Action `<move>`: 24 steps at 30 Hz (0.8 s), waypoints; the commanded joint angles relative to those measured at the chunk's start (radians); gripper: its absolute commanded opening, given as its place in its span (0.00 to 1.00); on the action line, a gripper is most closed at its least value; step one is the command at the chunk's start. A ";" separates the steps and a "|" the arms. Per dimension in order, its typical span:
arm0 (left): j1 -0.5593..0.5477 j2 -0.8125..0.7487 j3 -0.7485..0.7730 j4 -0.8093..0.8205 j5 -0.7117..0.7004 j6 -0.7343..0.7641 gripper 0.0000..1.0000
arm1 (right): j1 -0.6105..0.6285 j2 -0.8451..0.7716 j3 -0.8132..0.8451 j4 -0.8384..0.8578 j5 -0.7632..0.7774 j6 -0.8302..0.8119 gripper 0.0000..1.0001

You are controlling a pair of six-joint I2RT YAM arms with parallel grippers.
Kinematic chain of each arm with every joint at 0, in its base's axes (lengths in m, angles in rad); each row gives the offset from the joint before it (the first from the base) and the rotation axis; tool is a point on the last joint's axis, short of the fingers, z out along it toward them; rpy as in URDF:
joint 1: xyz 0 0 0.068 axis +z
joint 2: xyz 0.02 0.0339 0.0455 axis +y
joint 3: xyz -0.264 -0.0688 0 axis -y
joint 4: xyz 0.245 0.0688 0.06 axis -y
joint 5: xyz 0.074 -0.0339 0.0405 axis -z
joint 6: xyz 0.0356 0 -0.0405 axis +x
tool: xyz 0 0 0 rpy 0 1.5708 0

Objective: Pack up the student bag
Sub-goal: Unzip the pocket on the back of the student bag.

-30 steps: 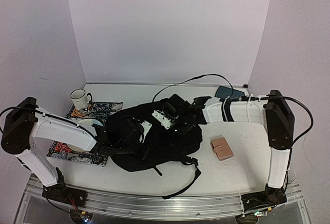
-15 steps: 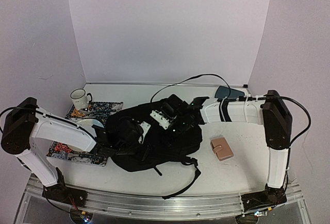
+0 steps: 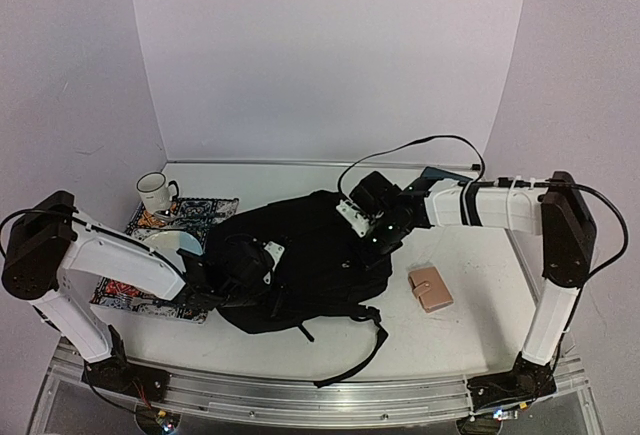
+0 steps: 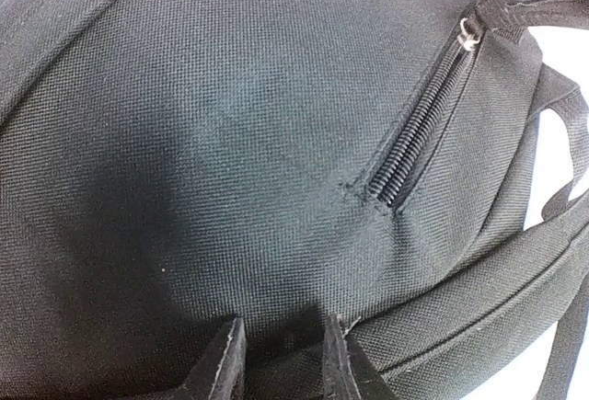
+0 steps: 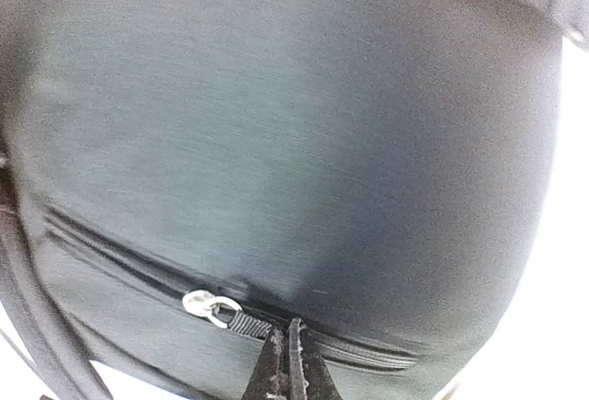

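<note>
The student bag (image 3: 305, 280), a black fabric backpack, lies in the middle of the table with its straps trailing toward the near edge. My right gripper (image 3: 372, 240) is at the bag's upper right edge. In the right wrist view this gripper (image 5: 293, 328) is shut on the black ribbed pull tab (image 5: 248, 325) of the silver zipper slider (image 5: 204, 305). My left gripper (image 3: 240, 267) presses into the bag's left side. Its fingers (image 4: 281, 322) stand a little apart with a fold of bag fabric between them, below the end of a closed zipper (image 4: 419, 129).
A white mug (image 3: 153, 191) stands at the back left beside a patterned cloth (image 3: 190, 215). A tan wallet (image 3: 431, 288) lies right of the bag. A blue-grey tray (image 3: 440, 177) sits at the back right, under the right arm's cable.
My right gripper has closed and moved to the right along the bag's upper edge. The left gripper has stayed on the bag's left side, its fingers a little closer together.
</note>
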 commanded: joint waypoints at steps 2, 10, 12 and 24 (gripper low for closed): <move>0.008 0.002 -0.052 -0.135 -0.026 -0.026 0.28 | -0.055 -0.062 -0.055 -0.079 0.106 0.026 0.00; 0.022 -0.015 -0.084 -0.140 -0.031 -0.056 0.27 | -0.261 -0.077 -0.145 -0.074 0.131 0.129 0.00; 0.024 -0.015 -0.088 -0.140 -0.029 -0.061 0.26 | -0.267 -0.061 -0.130 -0.071 0.117 0.138 0.00; 0.024 -0.136 0.054 -0.160 -0.016 0.036 0.56 | -0.181 -0.169 -0.144 0.044 -0.079 0.137 0.55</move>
